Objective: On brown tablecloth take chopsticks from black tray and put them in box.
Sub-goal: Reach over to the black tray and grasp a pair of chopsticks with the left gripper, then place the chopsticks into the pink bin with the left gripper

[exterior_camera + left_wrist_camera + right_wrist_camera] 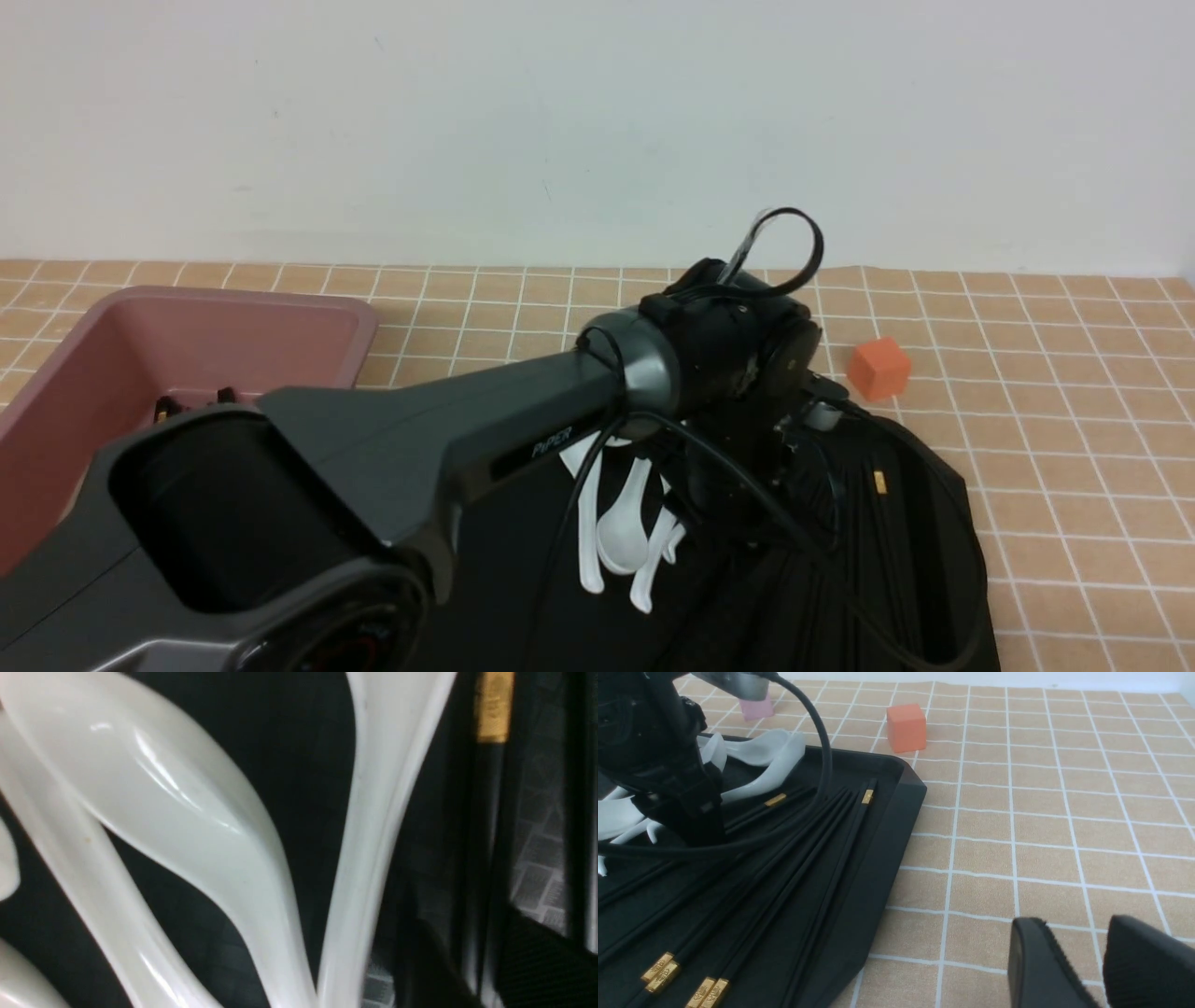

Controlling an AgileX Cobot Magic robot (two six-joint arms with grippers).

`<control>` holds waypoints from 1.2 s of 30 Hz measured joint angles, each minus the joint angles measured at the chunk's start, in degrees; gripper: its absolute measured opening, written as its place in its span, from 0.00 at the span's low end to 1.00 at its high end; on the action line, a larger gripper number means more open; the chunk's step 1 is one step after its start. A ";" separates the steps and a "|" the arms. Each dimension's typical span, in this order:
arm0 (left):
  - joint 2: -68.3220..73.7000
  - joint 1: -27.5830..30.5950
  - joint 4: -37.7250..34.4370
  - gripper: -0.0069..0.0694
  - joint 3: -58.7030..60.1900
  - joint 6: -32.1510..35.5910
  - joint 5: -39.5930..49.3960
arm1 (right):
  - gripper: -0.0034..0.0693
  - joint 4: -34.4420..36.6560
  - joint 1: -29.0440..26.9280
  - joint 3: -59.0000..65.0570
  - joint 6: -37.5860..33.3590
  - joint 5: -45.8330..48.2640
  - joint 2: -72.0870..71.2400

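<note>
Left claw (474, 947) around chopstick (486, 812), can't tell if gripping; right claw (1078, 926) open, empty. Lift past spoons (373, 835), toward ten-o'clock box (243, 336).

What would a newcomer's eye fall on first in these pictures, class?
The black left arm sweeps across the front view, reaching down over the black tray. Bright white spoons stand out inside that tray. Beyond its rim, an orange cube glows on the brown tablecloth.

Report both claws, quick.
Left claw: a chopstick runs between its fingers; whether it is gripped cannot be told.
Right claw: open, nothing between its fingers.
</note>
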 joint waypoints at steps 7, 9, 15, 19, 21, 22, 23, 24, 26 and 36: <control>0.00 0.00 -0.17 0.21 -0.16 0.00 0.50 | 0.38 0.00 0.00 0.00 0.00 0.00 0.00; 0.00 0.00 -0.27 0.21 -0.16 0.00 0.52 | 0.38 0.00 0.00 0.00 0.00 0.00 0.00; -0.72 0.05 -2.54 0.21 -0.16 0.00 0.61 | 0.38 0.00 0.00 0.00 0.00 0.00 0.00; -2.75 0.05 -4.15 0.21 -0.60 -1.29 2.07 | 0.38 0.00 0.00 0.00 0.00 0.00 0.00; -4.45 0.11 -4.23 0.21 -1.65 -2.28 2.40 | 0.38 0.00 0.00 0.00 0.00 0.00 0.00; -6.14 0.27 -4.23 0.21 -3.10 -3.21 2.54 | 0.38 0.00 0.00 0.00 0.00 0.00 0.00; -7.21 0.35 -4.23 0.21 -3.99 -3.73 2.61 | 0.38 0.00 0.00 0.00 0.00 0.00 0.00; -8.61 0.56 -4.29 0.21 -5.16 -4.43 2.67 | 0.38 0.00 0.00 0.00 0.00 0.00 0.00; -11.38 1.36 -4.36 0.21 -7.67 -5.40 3.58 | 0.38 0.00 0.00 0.00 0.00 0.00 0.00; -26.66 18.92 -3.66 0.21 -8.13 -5.59 10.13 | 0.38 0.01 0.00 0.00 0.00 0.00 0.00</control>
